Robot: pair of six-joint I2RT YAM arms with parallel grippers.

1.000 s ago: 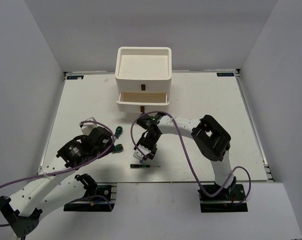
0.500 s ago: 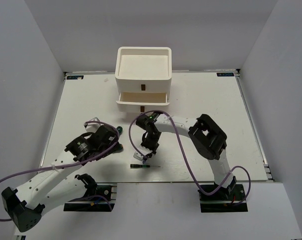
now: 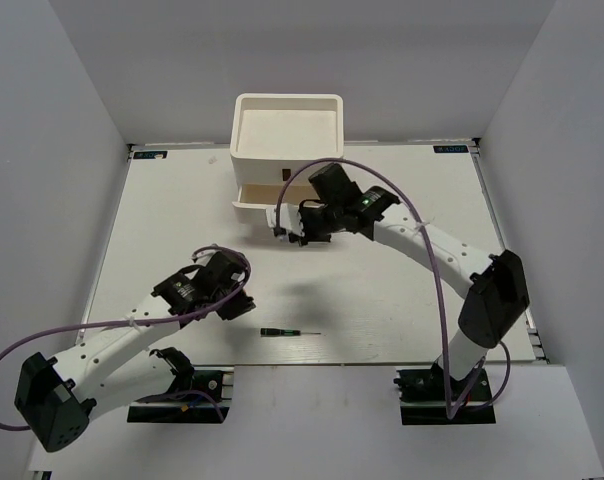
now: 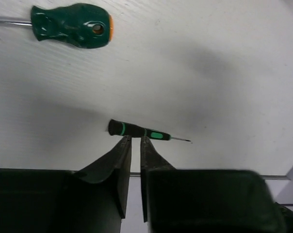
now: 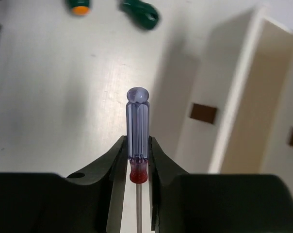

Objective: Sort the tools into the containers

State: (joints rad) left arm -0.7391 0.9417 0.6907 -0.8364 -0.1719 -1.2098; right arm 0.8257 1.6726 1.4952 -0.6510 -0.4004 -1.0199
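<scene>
Right gripper (image 5: 138,141): clenched on the slim red-blue-handled screwdriver (image 5: 138,116), one finger on each side of the lower handle, just above its red collar.
Held screwdriver: in line with the fingers. The rounded blue end of the handle sticks out past the fingertips, and the bare shaft runs back between the fingers towards the wrist.
White organizer (image 5: 243,87): past the right fingers and to their right, close by. Two small brown tabs (image 5: 203,113) show on its faces. From above, this gripper (image 3: 294,230) hangs just in front of the drawer fronts, clear of the table (image 3: 402,290).
Green-handled screwdrivers: two lie on the table well beyond the right fingertips and to their left. One (image 5: 78,6) shows an orange end; the other (image 5: 139,12) lies beside it.
Left gripper (image 4: 136,138): fingers drawn almost together, leaving a thin slit with nothing in it.
Thin precision screwdriver (image 4: 137,130): flat on the table, crosswise just past the left fingertips, with its black-green handle to their left and its fine tip to their right. The overhead view shows it (image 3: 282,331) apart from that gripper (image 3: 237,308).
Other tool near the left fingers: one green-handled screwdriver (image 4: 71,25) far ahead and to the left, lying on its side with its orange end towards the right.
</scene>
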